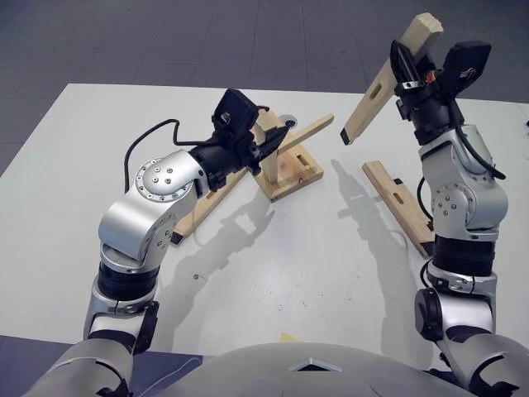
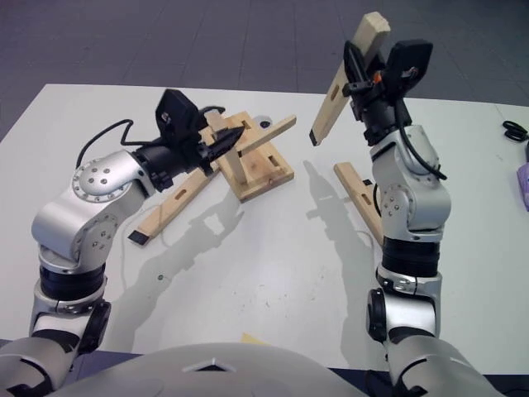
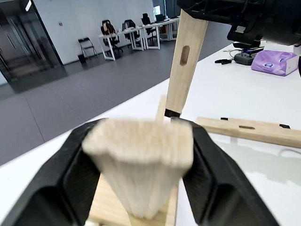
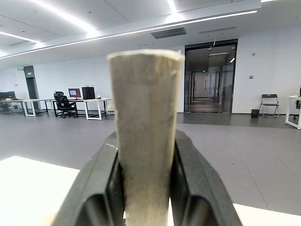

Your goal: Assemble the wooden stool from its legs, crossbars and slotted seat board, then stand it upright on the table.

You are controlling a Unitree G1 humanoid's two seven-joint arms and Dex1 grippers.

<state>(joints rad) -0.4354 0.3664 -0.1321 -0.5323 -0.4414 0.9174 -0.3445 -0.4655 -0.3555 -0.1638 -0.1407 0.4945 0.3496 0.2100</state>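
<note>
near side first: one loose leg (image 1: 395, 201) lies flat on the table (image 1: 331, 273) beside the right arm, and a second loose leg (image 1: 201, 204) lies under the left arm. further out, the left gripper (image 1: 263, 142) pinches the upright leg (image 1: 270, 168) standing on the seat board (image 1: 296, 178), with the crossbar (image 1: 311, 130) jutting off it. farthest, the right gripper (image 1: 413, 73) is clamped on a tilted leg (image 1: 376, 95), held high off the table.
</note>
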